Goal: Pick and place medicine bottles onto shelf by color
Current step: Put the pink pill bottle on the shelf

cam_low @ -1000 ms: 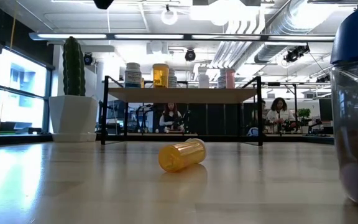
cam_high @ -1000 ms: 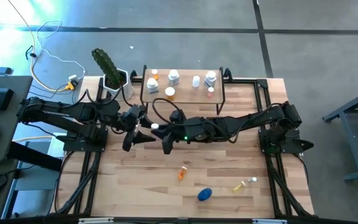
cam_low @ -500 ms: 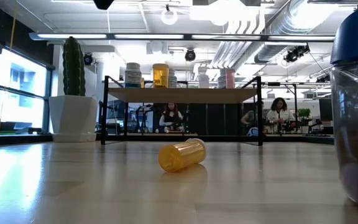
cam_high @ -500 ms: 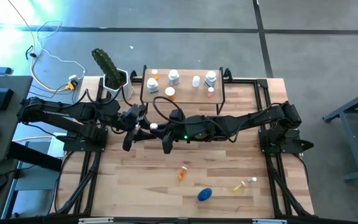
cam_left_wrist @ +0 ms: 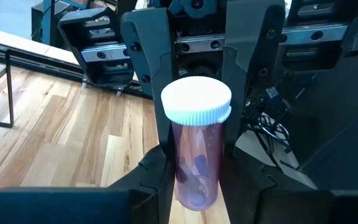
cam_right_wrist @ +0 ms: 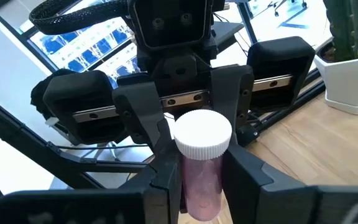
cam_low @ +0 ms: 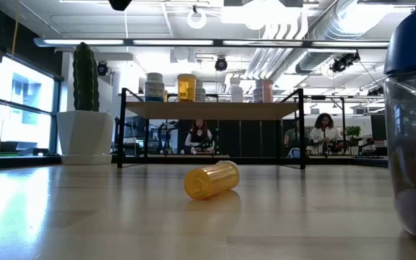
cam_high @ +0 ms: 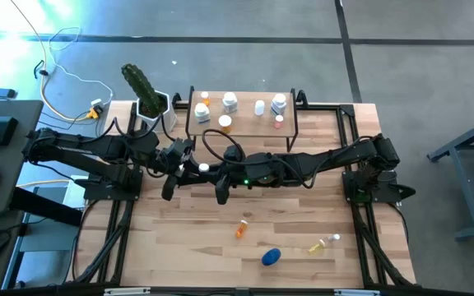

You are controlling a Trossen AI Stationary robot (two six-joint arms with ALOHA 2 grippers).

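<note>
pink white-capped bottle [cam_left_wrist: 196, 155] at high-view centre | left gripper [cam_left_wrist: 194, 171] and right gripper [cam_right_wrist: 197, 180] both clamp it | light, rigid, slick plastic (pills inside) | grip mid-body, below cap

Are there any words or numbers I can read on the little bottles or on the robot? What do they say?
No text can be read anywhere in these views.
Pink bottle with the white cap, between the left gripper and the right gripper: no label shows.
Orange bottle lying on the table: no print visible.
Bottles on the shelf: any labels are too small to read.
</note>
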